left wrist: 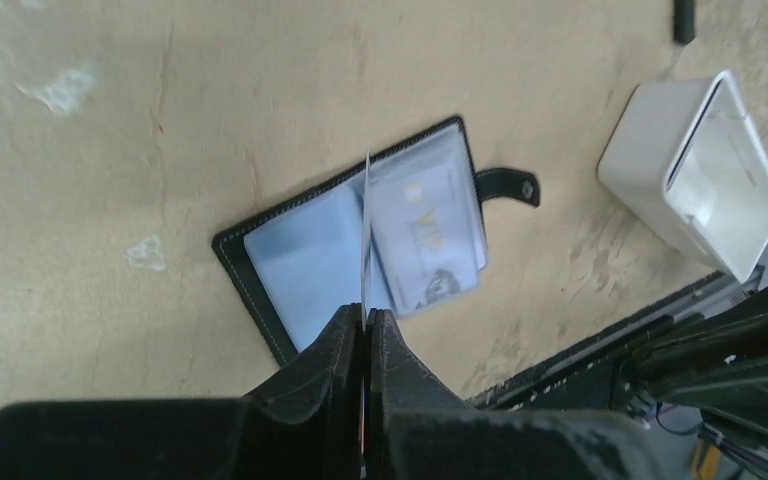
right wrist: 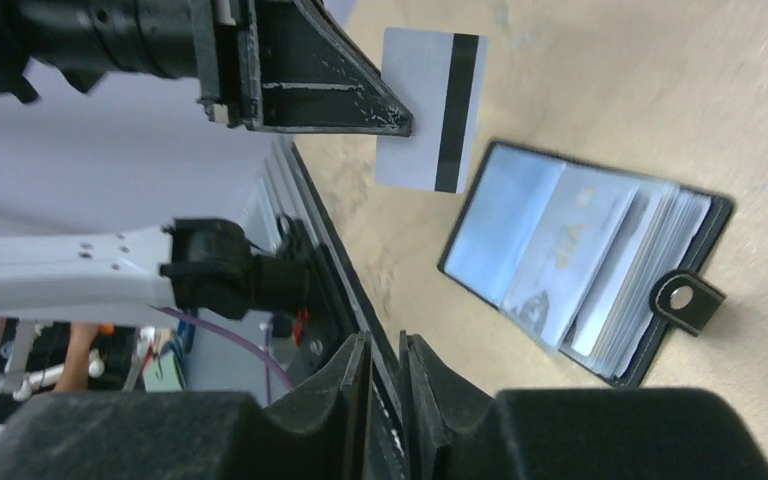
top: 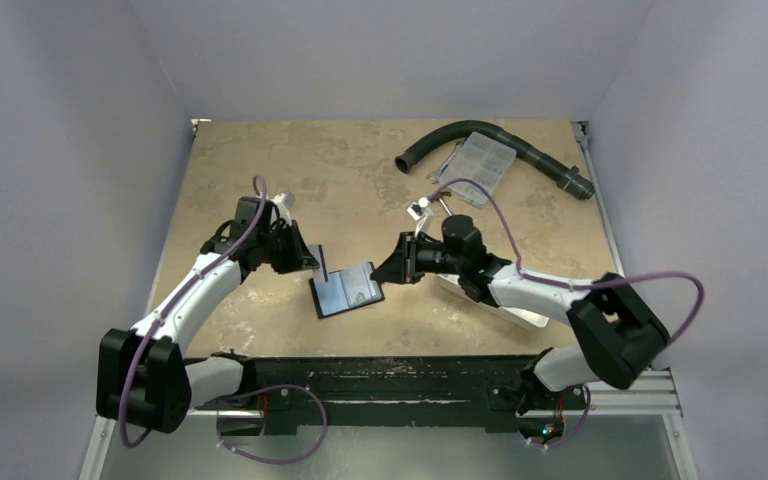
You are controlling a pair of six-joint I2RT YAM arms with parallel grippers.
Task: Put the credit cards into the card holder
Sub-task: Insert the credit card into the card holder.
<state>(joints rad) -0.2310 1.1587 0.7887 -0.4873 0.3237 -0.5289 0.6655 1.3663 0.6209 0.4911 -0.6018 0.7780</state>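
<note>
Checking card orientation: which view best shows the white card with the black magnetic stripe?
Right wrist: the white card faces it, stripe visible. Left wrist sees only its thin edge; top external, a small sliver.

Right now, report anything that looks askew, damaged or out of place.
Nothing is spilled or damaged. The card holder lies open, skewed on the table, snap strap sticking out. The left fingers pinch a credit card in the air near it. A black hose at the far right looks unrelated.
</note>
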